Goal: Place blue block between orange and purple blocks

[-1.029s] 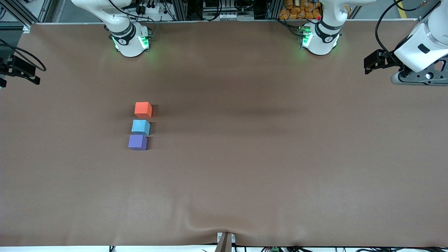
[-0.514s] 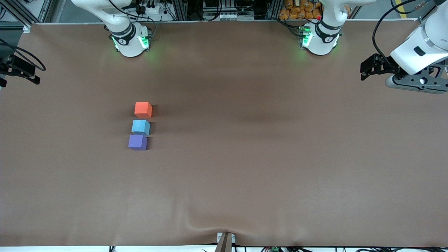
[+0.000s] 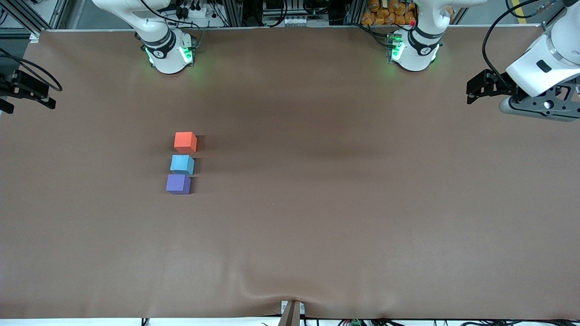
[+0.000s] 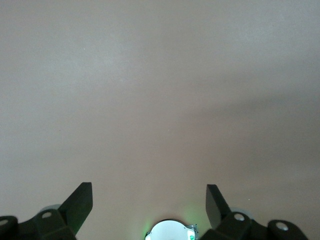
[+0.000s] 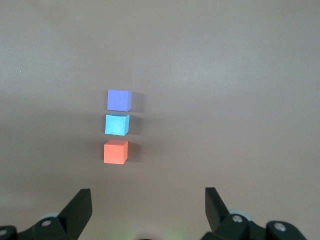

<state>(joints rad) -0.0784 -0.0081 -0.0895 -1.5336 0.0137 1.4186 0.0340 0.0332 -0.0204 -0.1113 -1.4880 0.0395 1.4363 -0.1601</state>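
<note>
The blue block (image 3: 182, 164) sits on the brown table in a line with the orange block (image 3: 185, 141), farther from the front camera, and the purple block (image 3: 178, 184), nearer to it. Narrow gaps part them. The right wrist view shows the same line: purple (image 5: 119, 100), blue (image 5: 117, 124), orange (image 5: 115, 152). My right gripper (image 5: 148, 197) is open and empty, held high at the right arm's end of the table (image 3: 27, 88). My left gripper (image 4: 149, 192) is open and empty, up over the left arm's end of the table (image 3: 478, 86), far from the blocks.
The two arm bases (image 3: 170, 52) (image 3: 412, 50) stand along the table's edge farthest from the front camera. The left base shows in the left wrist view (image 4: 170, 231). The brown cover has a wrinkle (image 3: 267, 294) at the edge nearest the front camera.
The left arm's hand has tilted and shifted slightly over its end of the table. The right gripper has edged a little inward. The blocks have not moved.
</note>
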